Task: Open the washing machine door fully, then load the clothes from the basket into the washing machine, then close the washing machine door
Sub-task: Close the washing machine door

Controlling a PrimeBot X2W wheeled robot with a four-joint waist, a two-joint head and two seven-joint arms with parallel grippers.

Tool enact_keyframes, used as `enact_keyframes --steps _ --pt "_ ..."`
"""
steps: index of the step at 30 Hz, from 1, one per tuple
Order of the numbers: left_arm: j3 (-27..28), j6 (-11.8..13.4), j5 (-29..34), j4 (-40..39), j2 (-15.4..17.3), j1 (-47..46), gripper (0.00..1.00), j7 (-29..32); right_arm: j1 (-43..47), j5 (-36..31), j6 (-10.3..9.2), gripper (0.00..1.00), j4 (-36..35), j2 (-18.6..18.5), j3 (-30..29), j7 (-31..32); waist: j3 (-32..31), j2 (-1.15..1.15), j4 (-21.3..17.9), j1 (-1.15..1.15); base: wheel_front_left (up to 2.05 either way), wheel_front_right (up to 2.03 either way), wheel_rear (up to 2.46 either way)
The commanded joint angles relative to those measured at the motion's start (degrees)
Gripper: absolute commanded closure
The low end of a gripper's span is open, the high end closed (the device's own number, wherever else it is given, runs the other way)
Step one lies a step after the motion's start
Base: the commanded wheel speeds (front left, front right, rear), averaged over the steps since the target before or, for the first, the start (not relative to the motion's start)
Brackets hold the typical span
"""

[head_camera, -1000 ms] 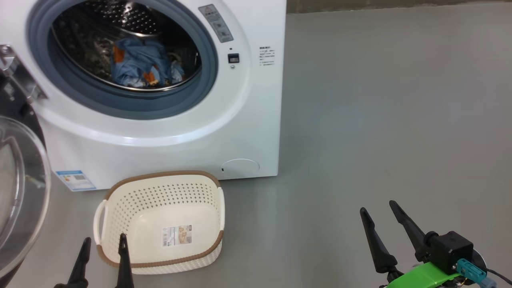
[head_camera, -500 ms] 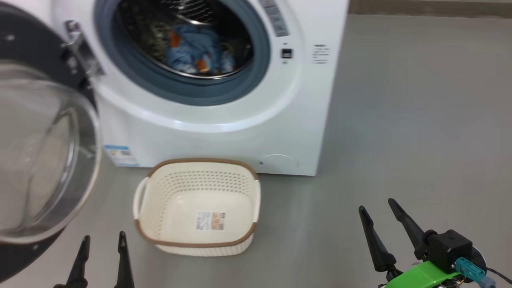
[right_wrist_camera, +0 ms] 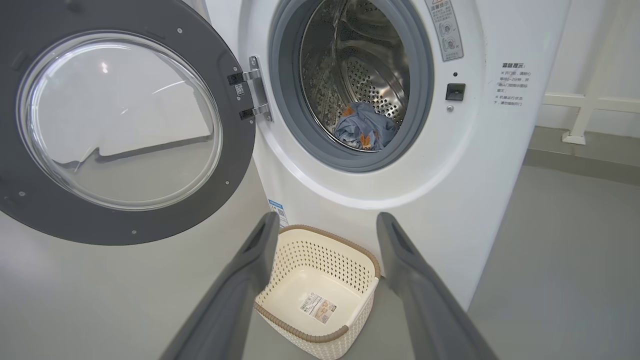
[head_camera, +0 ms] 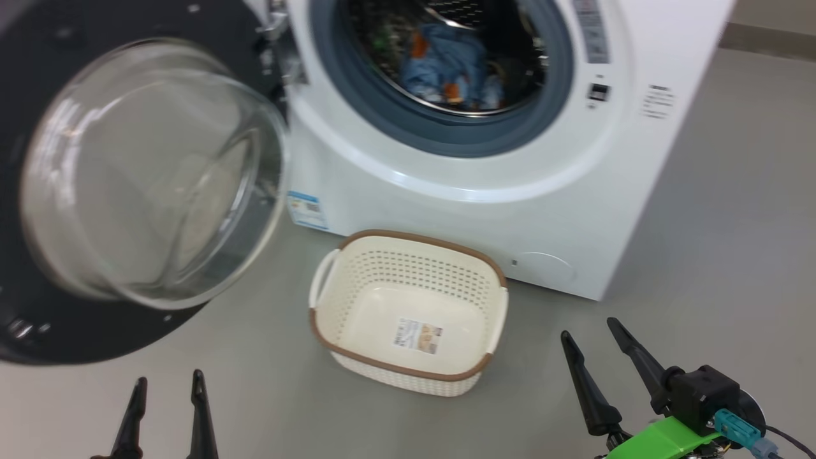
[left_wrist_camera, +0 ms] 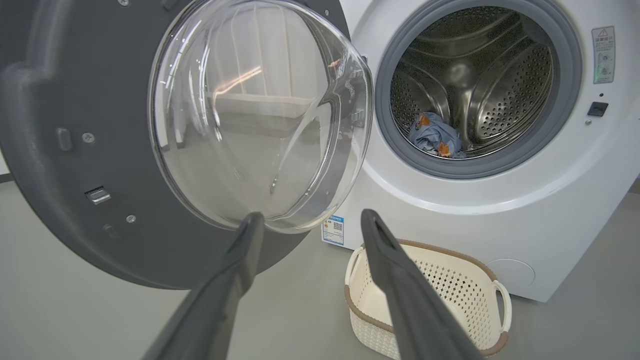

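The white washing machine (head_camera: 574,210) fills the top of the head view, its round door (head_camera: 95,325) swung wide open to the left with the clear glass bowl (head_camera: 146,172) facing me. Light blue clothes (head_camera: 446,67) with orange prints lie inside the steel drum (left_wrist_camera: 475,90). The cream basket (head_camera: 414,306) stands on the floor before the machine and holds just its paper label (head_camera: 419,335). My left gripper (head_camera: 167,386) is open at the lower left, holding nothing. At the lower right my right gripper (head_camera: 590,331) is open too, apart from the basket.
Grey floor (head_camera: 733,255) stretches to the right of the machine. The open door (right_wrist_camera: 125,135) juts out over the floor on the left. A white frame (right_wrist_camera: 585,100) stands against the wall behind the machine in the right wrist view.
The head camera has swung left, so the machine, the basket and the open door have shifted right in the picture. Both grippers stay open, low in the picture.
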Motion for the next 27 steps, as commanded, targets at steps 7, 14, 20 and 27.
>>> enact_keyframes --steps 7,14,20,27 --pt "3.3 0.9 -0.6 -1.6 -0.1 -1.5 0.00 -1.3 -4.9 -1.0 0.51 0.00 -1.1 -0.1 4.2 1.0 1.2 0.00 6.4 0.00 0.00 0.00 0.00" --pt "4.3 0.9 -0.5 -2.3 -1.0 -0.7 0.00 -1.6 -6.3 -1.0 0.51 0.00 -0.1 -0.1 5.1 1.0 1.9 0.00 6.7 0.00 0.00 0.00 0.00" --pt "4.9 0.5 -0.2 -2.4 -1.5 -0.5 0.00 -1.7 -6.6 -1.1 0.51 0.00 0.4 -0.1 5.4 0.9 2.2 0.00 6.7 0.00 0.00 0.00 0.00" --pt "5.3 -0.1 0.1 -2.4 -1.9 -0.6 0.00 -1.8 -6.6 -1.1 0.51 0.00 0.5 -0.1 5.5 0.9 2.3 0.00 6.7 0.00 0.00 0.00 0.00"
